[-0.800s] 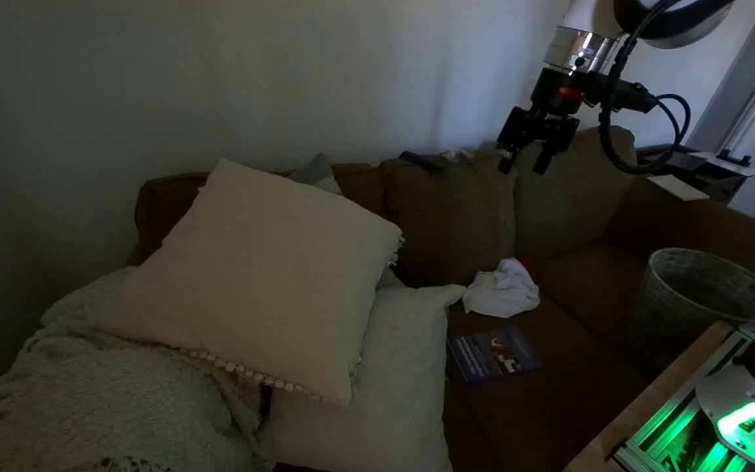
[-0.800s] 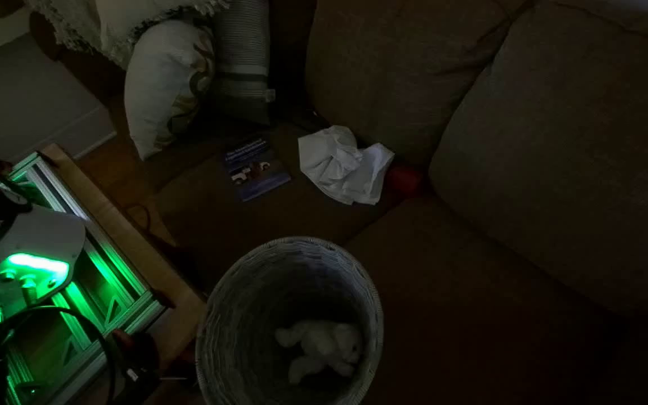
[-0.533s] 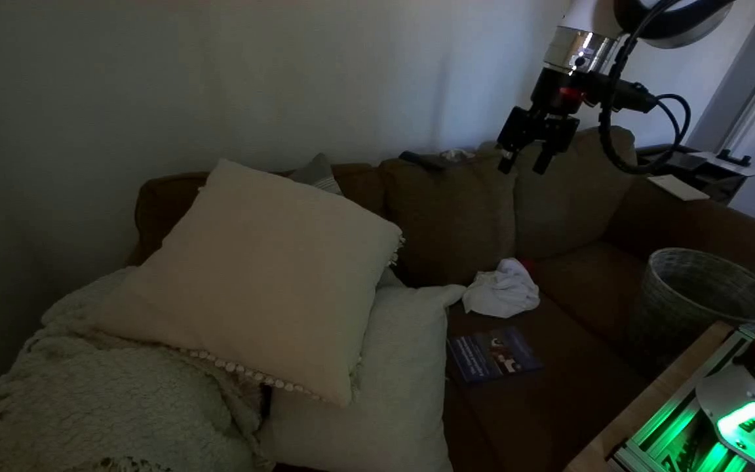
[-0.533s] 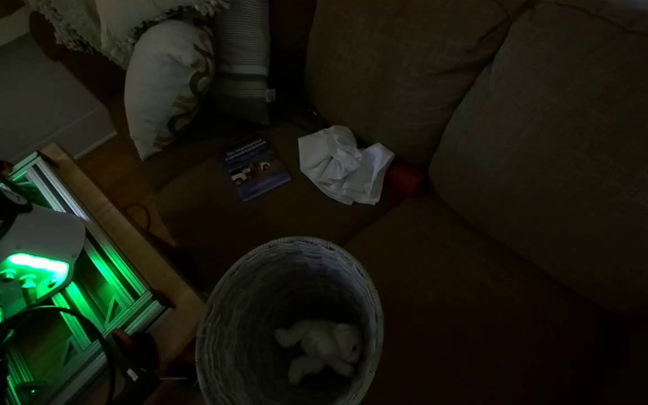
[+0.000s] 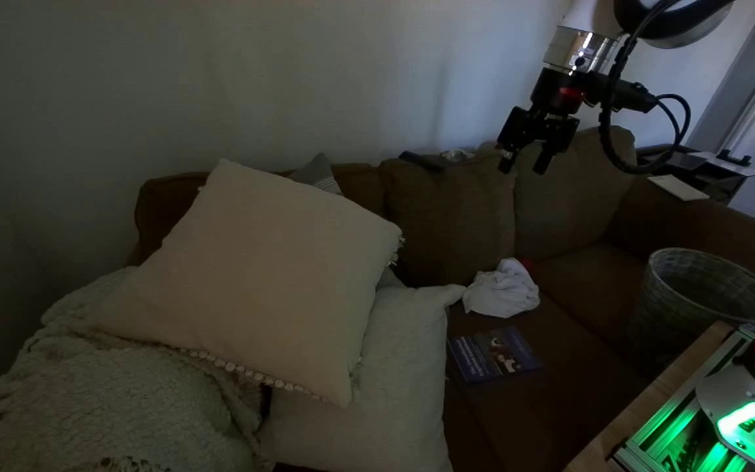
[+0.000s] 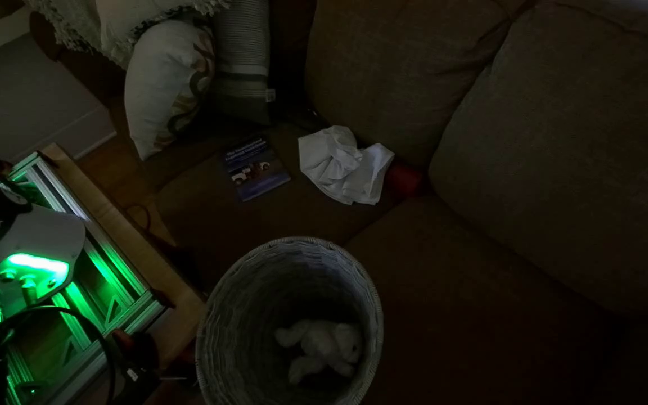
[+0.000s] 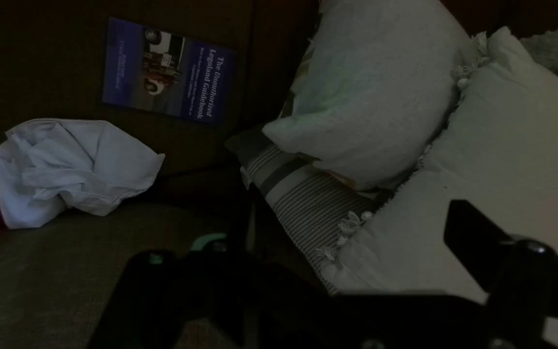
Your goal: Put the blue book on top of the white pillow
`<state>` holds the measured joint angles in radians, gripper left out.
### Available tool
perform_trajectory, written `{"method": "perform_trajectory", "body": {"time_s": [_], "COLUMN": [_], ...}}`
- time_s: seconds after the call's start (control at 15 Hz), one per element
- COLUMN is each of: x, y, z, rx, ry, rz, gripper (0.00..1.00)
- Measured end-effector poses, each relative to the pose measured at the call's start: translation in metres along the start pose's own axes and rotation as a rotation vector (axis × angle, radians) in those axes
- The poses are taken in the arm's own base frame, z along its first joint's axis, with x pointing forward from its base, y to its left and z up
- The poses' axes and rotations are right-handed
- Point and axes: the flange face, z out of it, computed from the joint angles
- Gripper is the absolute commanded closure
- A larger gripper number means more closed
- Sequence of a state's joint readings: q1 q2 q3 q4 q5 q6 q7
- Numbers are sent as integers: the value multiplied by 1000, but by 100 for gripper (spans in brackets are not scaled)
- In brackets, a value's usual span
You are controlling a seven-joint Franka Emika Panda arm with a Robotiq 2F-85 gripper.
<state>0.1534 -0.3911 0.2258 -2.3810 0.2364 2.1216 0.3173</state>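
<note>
The blue book (image 5: 494, 354) lies flat, cover up, on the brown sofa seat. It also shows in an exterior view (image 6: 255, 169) and at the upper left of the wrist view (image 7: 170, 72). A large white pillow (image 5: 266, 275) with a pompom edge leans over a second white pillow (image 5: 394, 387) left of the book; both show in the wrist view, the large one at right (image 7: 502, 155) and the second at top (image 7: 380, 82). My gripper (image 5: 523, 167) hangs high above the sofa, pointing down, apart from everything. Its fingers are spread with nothing between them, also in the wrist view (image 7: 354, 206).
A crumpled white cloth (image 6: 341, 163) lies beside the book, with a red object (image 6: 405, 180) next to it. A woven basket (image 6: 377, 315) holding a white plush toy (image 6: 321, 346) stands near the robot base. A striped pillow (image 7: 303, 208) lies under the white pillows.
</note>
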Motion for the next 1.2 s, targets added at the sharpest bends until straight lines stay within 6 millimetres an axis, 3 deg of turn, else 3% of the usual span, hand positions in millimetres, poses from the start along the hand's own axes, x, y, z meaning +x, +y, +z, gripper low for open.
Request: {"method": "perform_trajectory", "body": {"time_s": [0.47, 0.6, 0.73, 0.93, 1.2], "x": [-1, -9, -21, -37, -59], "y": [-1, -4, 0, 36, 122], "z": [-1, -5, 6, 60, 128], "rx": [-11, -87, -182, -287, -364], "ry": [8, 43, 33, -89, -306], "rz": [-5, -38, -95, -150, -205], "gripper": [0, 0, 0, 0, 0]}}
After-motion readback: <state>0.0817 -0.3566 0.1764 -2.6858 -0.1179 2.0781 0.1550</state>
